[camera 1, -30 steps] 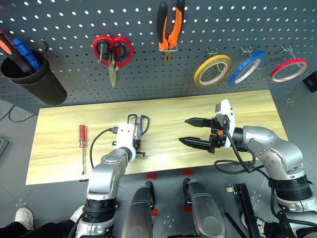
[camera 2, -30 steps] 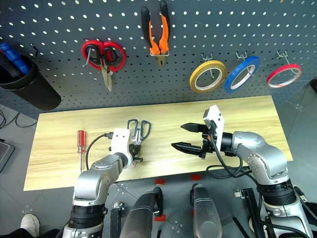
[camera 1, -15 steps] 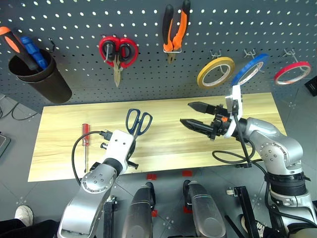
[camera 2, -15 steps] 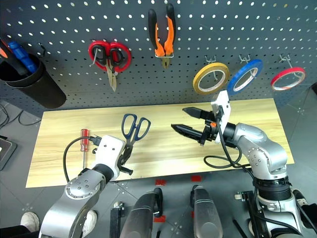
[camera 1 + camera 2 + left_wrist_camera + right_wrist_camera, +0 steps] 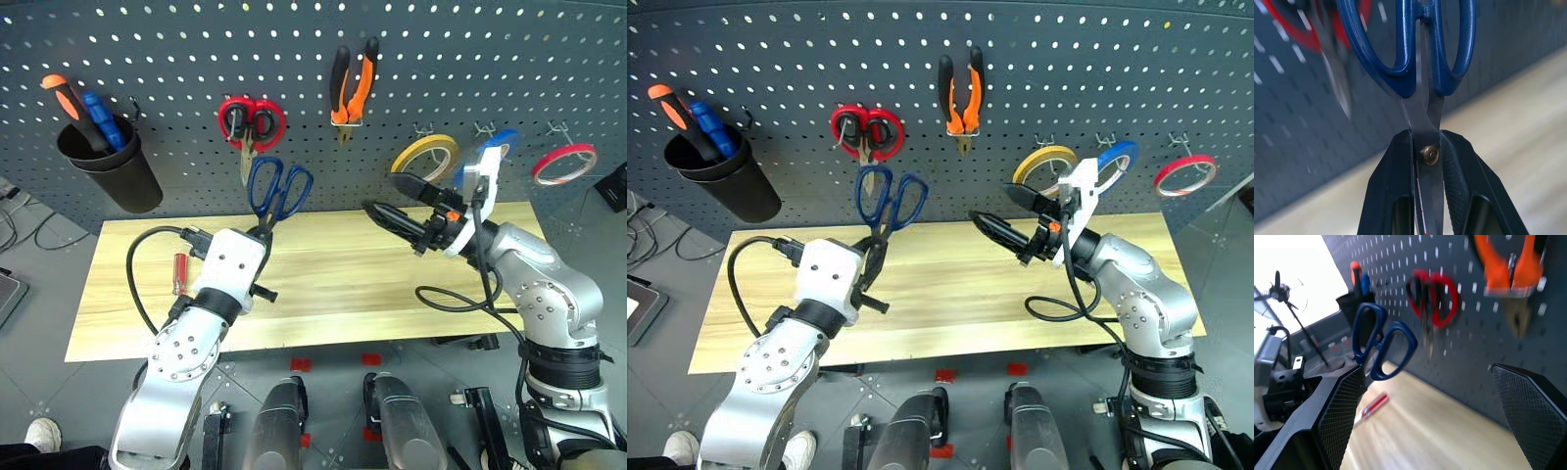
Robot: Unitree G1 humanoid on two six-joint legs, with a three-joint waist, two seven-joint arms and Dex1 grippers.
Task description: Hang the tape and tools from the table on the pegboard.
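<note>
The pegboard (image 5: 549, 59) already carries the pliers (image 5: 351, 88) and the red tape (image 5: 563, 164). The table (image 5: 323, 284) still has the small screwdriver (image 5: 180, 272). The left gripper (image 5: 870, 257) is clamped on the blue scissors (image 5: 278, 191), handles up near the board; next, a free hook must enter one handle loop. The right gripper (image 5: 399, 199) stands apart, empty.

Left hand (image 5: 872, 257) clamped (fingers pointing up), right hand (image 5: 1004, 213) spread

Grey floor tiles (image 5: 39, 352) spread beneath the workbench, with black cables (image 5: 8, 196) trailing at nine o'clock. Red tape marks (image 5: 302, 364) dot the floor at six o'clock. Someone's white shoe (image 5: 41, 434) shows at seven o'clock.
</note>
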